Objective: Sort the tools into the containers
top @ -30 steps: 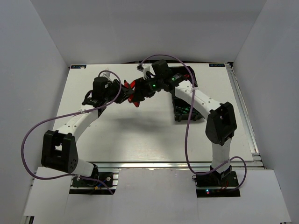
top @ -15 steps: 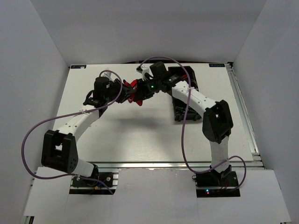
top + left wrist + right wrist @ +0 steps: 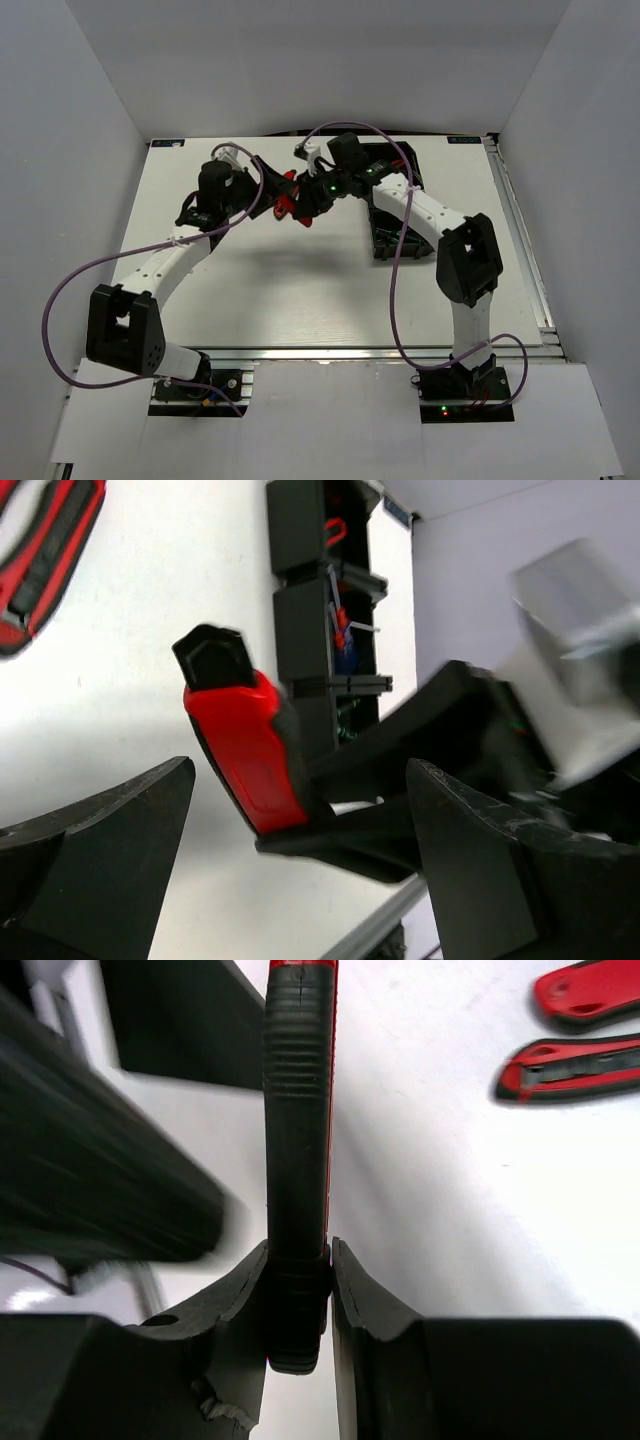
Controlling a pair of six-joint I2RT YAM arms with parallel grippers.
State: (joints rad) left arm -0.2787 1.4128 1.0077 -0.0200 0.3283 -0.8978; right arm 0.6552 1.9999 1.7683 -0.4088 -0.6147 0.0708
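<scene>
Red with a ribbed black back, the handle of a tool (image 3: 297, 1160) stands clamped between the two fingers of the right gripper (image 3: 298, 1270). The fingers press on both sides of its lower end, and the rest of the handle sticks out past the fingertips. The working end is hidden, so I cannot tell pliers from cutters.

In the left wrist view the same handle shows its black tip and hangs in the gap of the left gripper (image 3: 300, 770). That gripper's fingers (image 3: 110, 850) are spread wide, one on each side, and neither touches the handle.

From above, the grippers meet over the far middle of the table (image 3: 300, 290). The tool (image 3: 285, 203) is held off the surface between them, left of the tray (image 3: 385, 245), which the right arm mostly covers.

The left wrist view shows the tray (image 3: 298, 620) as a row of three compartments:
- The middle one holds a blue-and-red screwdriver (image 3: 343, 645).
- The farthest one holds something red (image 3: 335, 528), too small to name.
- The contents of the nearest one are too dark to make out.

A second tool, with a pair of red-and-black handles (image 3: 575, 1068), lies flat on the table. It is apart from both grippers and outside the tray. Only its handles show, in a corner of each wrist view.
</scene>
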